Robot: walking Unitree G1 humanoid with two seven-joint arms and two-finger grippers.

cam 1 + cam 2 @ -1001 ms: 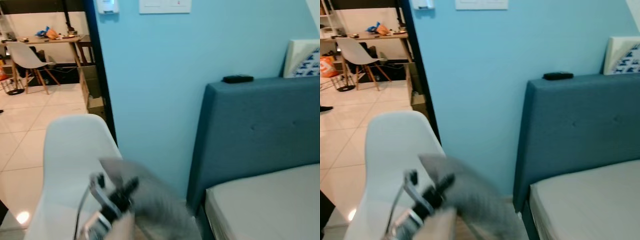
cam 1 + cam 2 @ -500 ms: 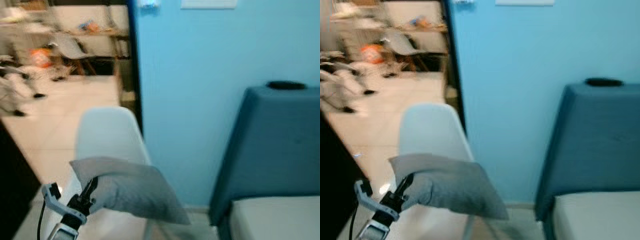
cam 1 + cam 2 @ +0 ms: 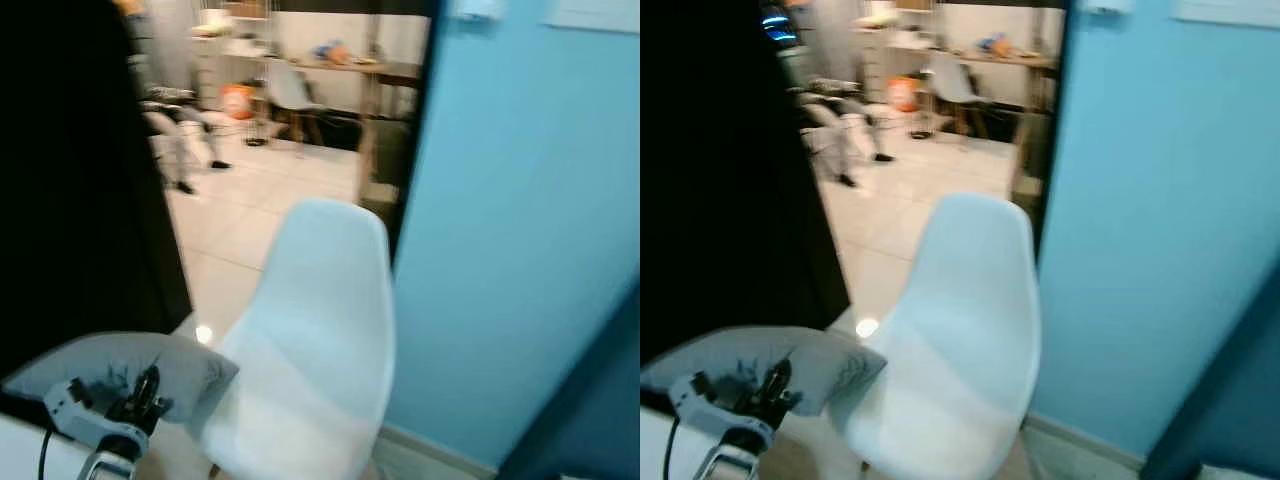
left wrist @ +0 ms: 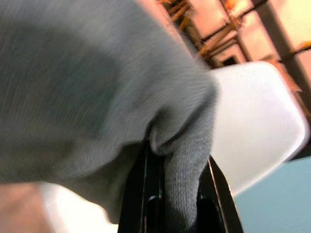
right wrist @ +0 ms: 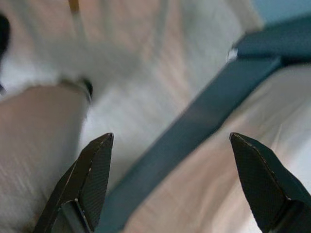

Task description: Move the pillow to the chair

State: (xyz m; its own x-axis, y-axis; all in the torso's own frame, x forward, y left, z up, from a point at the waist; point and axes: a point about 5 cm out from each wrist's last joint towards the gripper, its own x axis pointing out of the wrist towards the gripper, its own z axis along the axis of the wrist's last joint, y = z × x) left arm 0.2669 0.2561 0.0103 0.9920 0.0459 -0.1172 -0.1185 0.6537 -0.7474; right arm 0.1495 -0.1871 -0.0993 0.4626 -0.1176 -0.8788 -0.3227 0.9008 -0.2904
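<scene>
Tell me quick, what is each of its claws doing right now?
Left gripper: shut on the grey pillow, beside the white chair.
Right gripper: open, holding nothing.

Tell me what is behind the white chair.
Behind the white chair stands the blue wall, with a dark doorway edge beside it. Further back, tiled floor leads to a desk and another chair. The backrest hides whatever sits directly behind it.

No legible text, label or number anywhere.
</scene>
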